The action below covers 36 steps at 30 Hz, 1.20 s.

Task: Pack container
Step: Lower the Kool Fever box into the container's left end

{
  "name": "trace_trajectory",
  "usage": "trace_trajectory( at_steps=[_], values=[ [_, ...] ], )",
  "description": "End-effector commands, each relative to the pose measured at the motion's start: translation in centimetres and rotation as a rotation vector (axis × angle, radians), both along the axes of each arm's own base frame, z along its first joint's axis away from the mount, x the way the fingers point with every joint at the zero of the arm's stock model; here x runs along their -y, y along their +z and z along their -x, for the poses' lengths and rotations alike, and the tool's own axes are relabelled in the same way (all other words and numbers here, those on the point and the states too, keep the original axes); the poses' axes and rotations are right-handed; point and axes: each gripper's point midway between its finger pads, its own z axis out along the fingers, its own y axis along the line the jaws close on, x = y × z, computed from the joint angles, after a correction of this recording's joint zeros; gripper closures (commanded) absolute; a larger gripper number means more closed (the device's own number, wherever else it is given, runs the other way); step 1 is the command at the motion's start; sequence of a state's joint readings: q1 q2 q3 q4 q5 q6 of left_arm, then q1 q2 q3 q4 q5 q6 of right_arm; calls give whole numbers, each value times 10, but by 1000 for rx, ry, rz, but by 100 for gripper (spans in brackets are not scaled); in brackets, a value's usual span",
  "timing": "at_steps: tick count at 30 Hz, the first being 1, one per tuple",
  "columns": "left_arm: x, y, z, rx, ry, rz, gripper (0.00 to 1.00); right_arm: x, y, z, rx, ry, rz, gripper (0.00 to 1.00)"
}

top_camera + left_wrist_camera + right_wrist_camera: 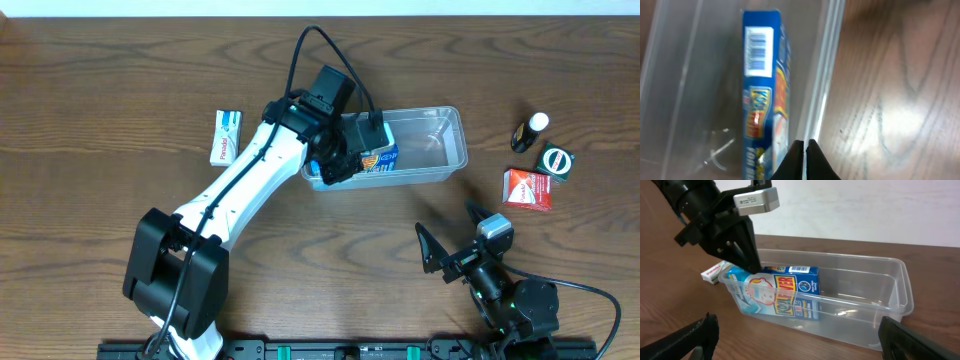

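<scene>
The container (430,148) sits on the counter (100,100) just right of centre in the upper half of the overhead view, its long sides running left to right. In its left half a blue box (380,158) stands on a long narrow edge, its barcode side up and its printed face along the wall that faces the right wrist camera; the rest of the container shows only clear plastic. The left fingers (797,160) are pressed together with nothing between them, pointing down at the container's rim right beside the blue box, at the container's left end; whether the tips touch the rim or the box cannot be told. The white left arm runs from the lower left of the overhead view up to that spot. To the left of the container, near it but apart, lies a white box (226,137). To the right of the container stand a dark bottle (530,132) with a white cap, a dark green box with a white ring on it just below it, and a red box (528,188) lower again. The right fingers (430,250) are spread wide and hold nothing, below the container's right end and apart from it.
</scene>
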<state>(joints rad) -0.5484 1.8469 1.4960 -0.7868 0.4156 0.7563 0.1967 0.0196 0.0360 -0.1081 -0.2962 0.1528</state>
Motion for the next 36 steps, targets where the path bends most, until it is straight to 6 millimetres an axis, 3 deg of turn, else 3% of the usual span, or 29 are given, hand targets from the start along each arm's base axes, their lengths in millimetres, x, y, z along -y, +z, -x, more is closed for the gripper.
trace_trajectory(
  at_steps=[1, 7, 17, 22, 36],
  values=[
    [-2, 3, 5, -13, 1, -3, 94, 0, -2, 0, -10, -1, -8, 1],
    [-4, -2, 8, -32, 1, -15, 95, 0, -2, 0, -10, -1, -8, 1],
    [-13, -29, 0, -42, 22, -101, 94, 0, -2, 0, -10, -1, -8, 1],
    [-13, -30, -1, -39, 24, -106, 94, 0, -2, 0, -10, -1, -8, 1],
    [-23, -30, -27, 77, 81, -173, 94, 0, -2, 0, -10, -1, -8, 1]
  ],
)
